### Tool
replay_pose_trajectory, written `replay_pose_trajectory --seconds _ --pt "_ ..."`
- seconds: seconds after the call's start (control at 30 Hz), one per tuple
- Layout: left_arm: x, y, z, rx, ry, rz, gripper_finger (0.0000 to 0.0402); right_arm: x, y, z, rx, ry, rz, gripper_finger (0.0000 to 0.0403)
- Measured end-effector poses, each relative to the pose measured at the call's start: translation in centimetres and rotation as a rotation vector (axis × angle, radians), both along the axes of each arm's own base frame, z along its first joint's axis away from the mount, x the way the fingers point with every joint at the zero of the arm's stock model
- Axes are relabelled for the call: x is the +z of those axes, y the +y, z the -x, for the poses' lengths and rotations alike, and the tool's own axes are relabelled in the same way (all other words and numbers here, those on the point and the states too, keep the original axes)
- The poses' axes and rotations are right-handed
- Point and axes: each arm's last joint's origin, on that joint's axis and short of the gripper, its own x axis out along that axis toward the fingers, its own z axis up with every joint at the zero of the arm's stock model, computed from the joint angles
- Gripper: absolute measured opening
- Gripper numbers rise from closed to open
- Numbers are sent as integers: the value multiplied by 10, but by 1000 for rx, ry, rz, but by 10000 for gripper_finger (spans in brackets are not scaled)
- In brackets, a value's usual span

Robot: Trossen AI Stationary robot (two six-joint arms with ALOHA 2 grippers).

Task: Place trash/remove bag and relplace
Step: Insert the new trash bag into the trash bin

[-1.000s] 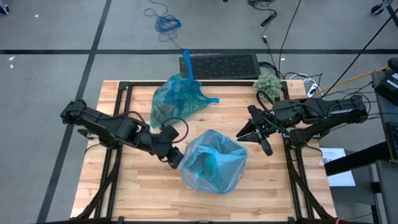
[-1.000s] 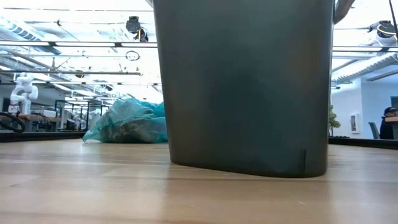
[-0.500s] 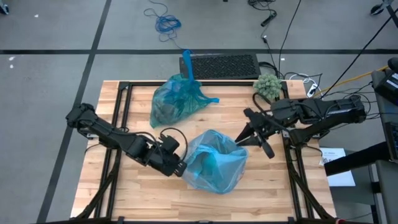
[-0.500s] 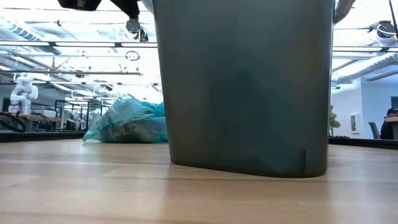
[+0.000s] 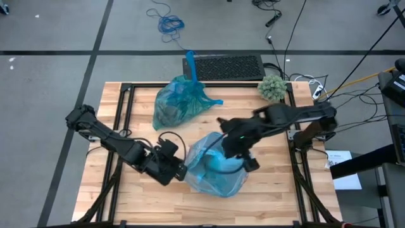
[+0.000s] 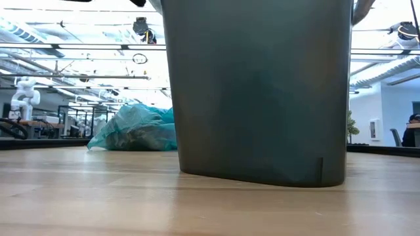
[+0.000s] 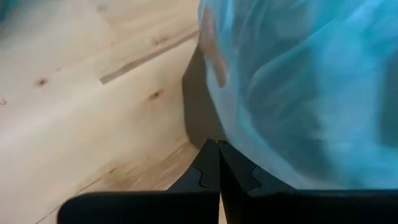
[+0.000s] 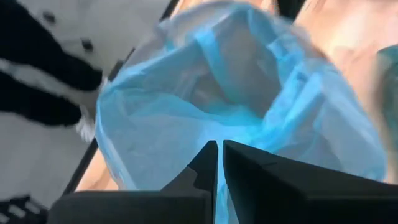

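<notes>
Pinching the blue liner point(image 5: 218, 166) edge, left gripper point(image 7: 217, 163) closed, right gripper point(image 8: 219, 163) closed above it, low view showing grey bin point(image 6: 257, 92) and tied full bag.

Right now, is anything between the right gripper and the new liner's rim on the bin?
Nothing visible. The right gripper is over the bin's mouth at the blue liner, fingers shut. The left gripper is shut at the opposite rim. The tied full bag sits apart, behind.

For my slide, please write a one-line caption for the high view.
Left claw, shut, at the side of the blue-lined bin; right claw over its opening; tied full bag behind.
</notes>
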Motion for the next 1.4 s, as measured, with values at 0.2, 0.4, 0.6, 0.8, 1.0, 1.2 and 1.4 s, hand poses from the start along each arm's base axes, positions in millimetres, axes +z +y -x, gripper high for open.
replay_pose_trajectory --seconds 0.2,0.4,0.6,0.8,1.0,1.2,1.4 --pt "33 2 26 25 -161 -15 0 -5 7 -28 3 66 8 11" --pt "64 21 55 14 -268 -113 0 -29 8 -50 -57 155 2 1" --pt "85 39 79 9 -341 -192 0 -59 5 -71 -161 264 20 0" --pt "96 50 94 -49 -364 -252 0 -83 20 -85 -241 337 24 0" --pt "99 53 99 -85 -364 -291 0 -107 40 -92 -244 389 69 0" --pt "100 54 100 -97 -368 -299 0 -71 41 -73 -292 343 35 0" --pt "101 53 100 -98 -372 -295 0 -38 34 -65 -411 201 58 0"
